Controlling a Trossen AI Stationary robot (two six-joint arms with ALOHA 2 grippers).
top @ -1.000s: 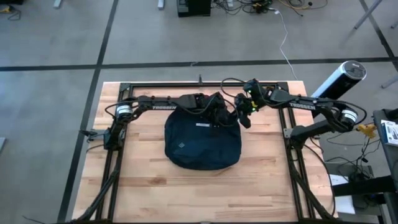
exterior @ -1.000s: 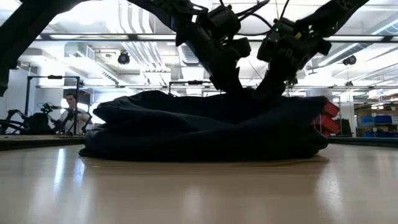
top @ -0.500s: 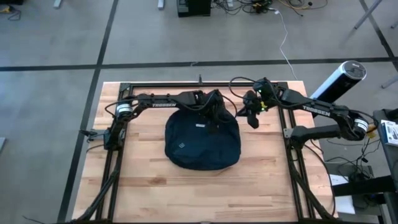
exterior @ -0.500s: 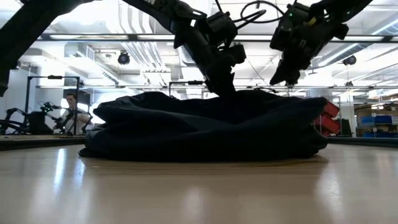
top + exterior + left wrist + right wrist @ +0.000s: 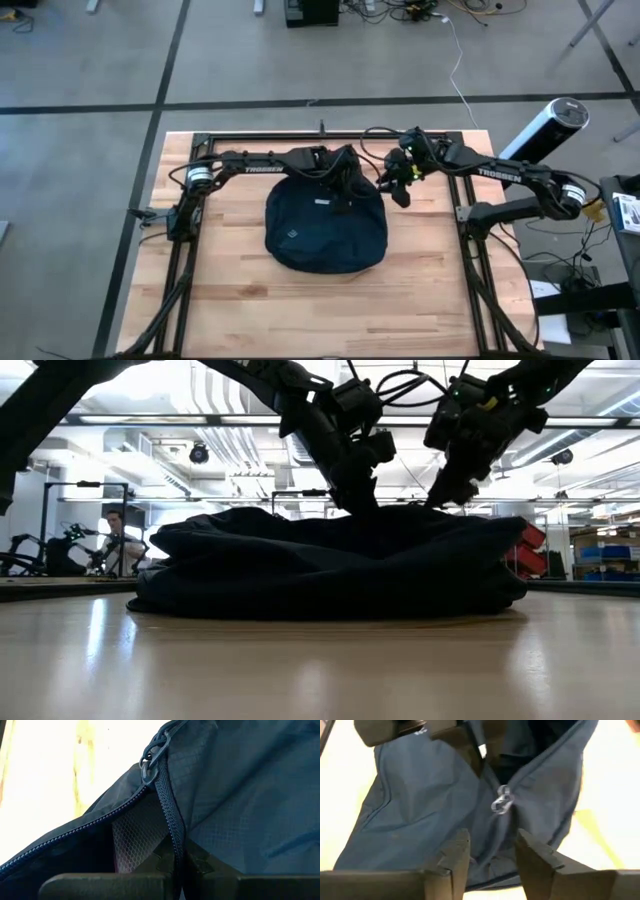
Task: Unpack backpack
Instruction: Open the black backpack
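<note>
**Zipper stage: backpack partly open, nothing out yet**

Backpack [image 5: 326,231] lies flat in the middle of the high view on the wooden surface [image 5: 250,310], its top edge toward the upper part of the frame, where both arms meet it. Your left hand [image 5: 345,185] is clamped shut on the fabric beside the zipper track [image 5: 167,815], pinning the top edge. Your right hand [image 5: 398,190] sits just off the upper right corner of the bag, fingers [image 5: 454,857] parted with nothing between them; its wrist view looks down on a metal zipper pull [image 5: 501,802] just ahead.

By my reading, you are at the opening step: the zipper gapes partly, showing mesh lining [image 5: 137,837], and no contents are out. Next, bring the right hand onto that pull, close on it, and draw it along the track while the left holds firm.
</note>
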